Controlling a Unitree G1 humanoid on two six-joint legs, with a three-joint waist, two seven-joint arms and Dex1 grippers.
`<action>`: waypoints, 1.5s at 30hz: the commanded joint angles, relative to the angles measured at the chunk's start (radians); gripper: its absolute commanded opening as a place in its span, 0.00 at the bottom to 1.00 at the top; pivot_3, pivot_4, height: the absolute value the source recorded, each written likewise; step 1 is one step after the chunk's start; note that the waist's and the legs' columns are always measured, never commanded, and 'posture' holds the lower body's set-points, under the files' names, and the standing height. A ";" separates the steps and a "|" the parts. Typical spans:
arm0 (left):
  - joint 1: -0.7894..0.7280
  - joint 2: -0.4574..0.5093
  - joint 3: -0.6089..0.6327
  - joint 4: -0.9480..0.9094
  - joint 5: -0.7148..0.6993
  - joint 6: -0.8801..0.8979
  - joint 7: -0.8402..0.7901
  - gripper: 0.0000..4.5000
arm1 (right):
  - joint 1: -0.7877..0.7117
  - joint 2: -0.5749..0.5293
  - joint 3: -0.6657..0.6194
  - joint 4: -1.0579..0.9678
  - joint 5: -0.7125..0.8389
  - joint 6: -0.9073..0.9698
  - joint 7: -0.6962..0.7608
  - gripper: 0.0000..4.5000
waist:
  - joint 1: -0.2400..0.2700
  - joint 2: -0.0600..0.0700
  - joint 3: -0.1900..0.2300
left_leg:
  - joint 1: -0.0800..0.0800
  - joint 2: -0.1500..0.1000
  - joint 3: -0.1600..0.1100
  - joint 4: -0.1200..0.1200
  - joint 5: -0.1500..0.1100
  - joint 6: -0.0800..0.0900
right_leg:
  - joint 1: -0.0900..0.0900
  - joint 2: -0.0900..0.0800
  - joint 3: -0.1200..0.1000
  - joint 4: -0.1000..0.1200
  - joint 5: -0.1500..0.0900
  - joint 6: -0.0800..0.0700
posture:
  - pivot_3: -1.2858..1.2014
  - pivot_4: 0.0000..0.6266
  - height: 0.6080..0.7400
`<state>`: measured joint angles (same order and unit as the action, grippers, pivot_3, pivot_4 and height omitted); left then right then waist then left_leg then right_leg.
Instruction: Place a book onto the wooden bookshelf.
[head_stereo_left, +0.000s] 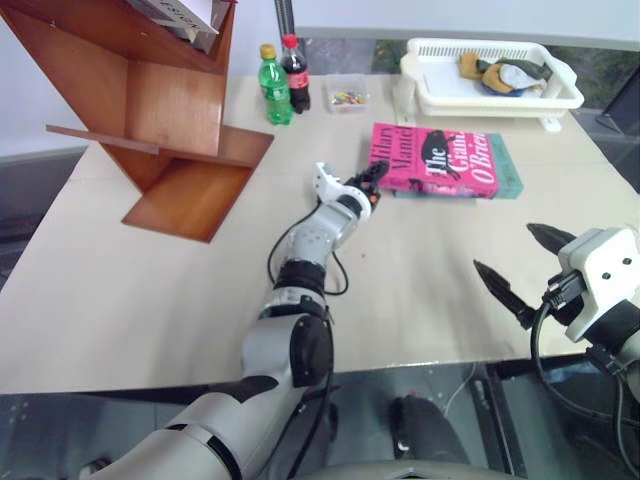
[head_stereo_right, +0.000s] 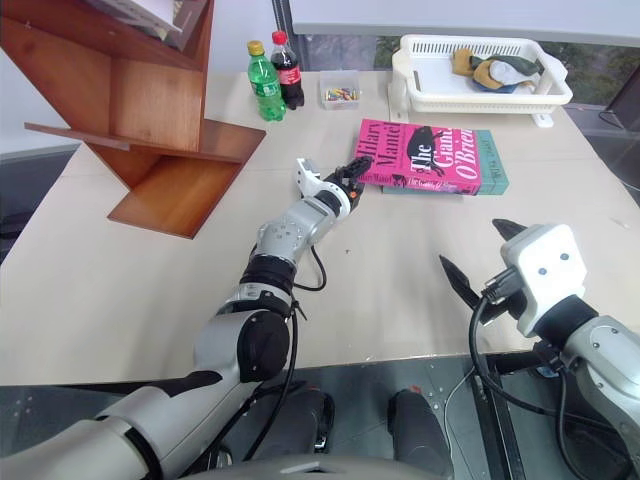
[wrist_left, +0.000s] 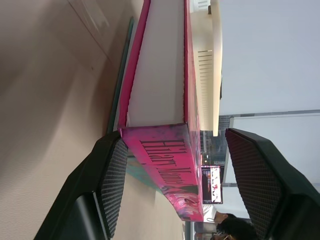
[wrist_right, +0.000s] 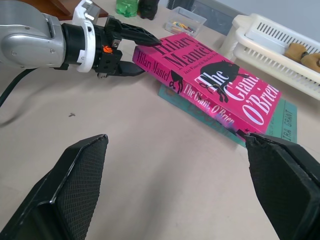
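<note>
Right gripper (head_stereo_left: 512, 270) idle, spread empty. Left gripper (wrist_right: 131, 51) straddles book (head_stereo_left: 430, 160) corner, unclamped; grasp step. Next: clamp, carry to bookshelf (head_stereo_left: 150, 110) at ten o'clock.

Looks like a robotics lab or test room set up as a mock study corner rather than anyone's real home. One big plain beige table (head_stereo_left: 150, 300) holds a staged mix of props: a wooden bookshelf (head_stereo_left: 165, 110) sitting right on the tabletop, two soda bottles (head_stereo_left: 283, 80), a small clear tub of bits (head_stereo_left: 347, 97), a white plastic basket (head_stereo_left: 490, 75) of odds and ends (pretty random combo). Grey floor, glass partitions behind, and a person in the background (wrist_left: 227, 227).
</note>
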<state>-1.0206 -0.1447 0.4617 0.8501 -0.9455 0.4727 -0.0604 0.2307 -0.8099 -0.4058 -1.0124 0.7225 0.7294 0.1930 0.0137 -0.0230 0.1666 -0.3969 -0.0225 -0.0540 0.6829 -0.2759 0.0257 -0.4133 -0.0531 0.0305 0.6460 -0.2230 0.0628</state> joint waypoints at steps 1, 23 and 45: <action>0.024 -0.177 -0.001 0.001 -0.013 -0.012 0.000 0.56 | -0.011 0.001 -0.008 -0.035 -0.007 -0.018 -0.002 1.00 | 0.000 0.000 0.000 | 0.000 0.000 0.000 0.000 0.000 0.000 | 0.000 0.000 0.000 0.000 0.000 0.000 | 0.52 0.24 1.00; 0.143 -0.022 -0.078 -0.413 -0.113 0.248 -0.087 0.37 | -0.057 0.018 0.007 -0.020 -0.035 -0.002 0.020 1.00 | 0.000 0.000 0.000 | 0.000 0.000 -0.001 0.000 0.002 -0.004 | 0.000 0.000 0.000 0.000 0.000 0.000 | 0.52 0.24 1.00; 0.274 0.718 -0.445 -0.935 0.510 -0.244 -0.764 0.37 | -0.188 0.071 -0.045 0.133 0.075 -0.035 0.126 1.00 | 0.000 0.002 0.000 | 0.001 0.001 0.000 -0.001 0.002 -0.004 | 0.001 0.000 0.000 -0.002 0.000 -0.001 | 0.52 0.24 1.00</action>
<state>-0.7395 0.5478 0.0093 -0.0340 -0.5028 0.3522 -0.7928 0.0588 -0.7339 -0.4330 -0.8859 0.7995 0.7270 0.3032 0.0135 -0.0212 0.1662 -0.3962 -0.0211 -0.0538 0.6821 -0.2744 0.0230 -0.4126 -0.0534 0.0304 0.6443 -0.2231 0.0622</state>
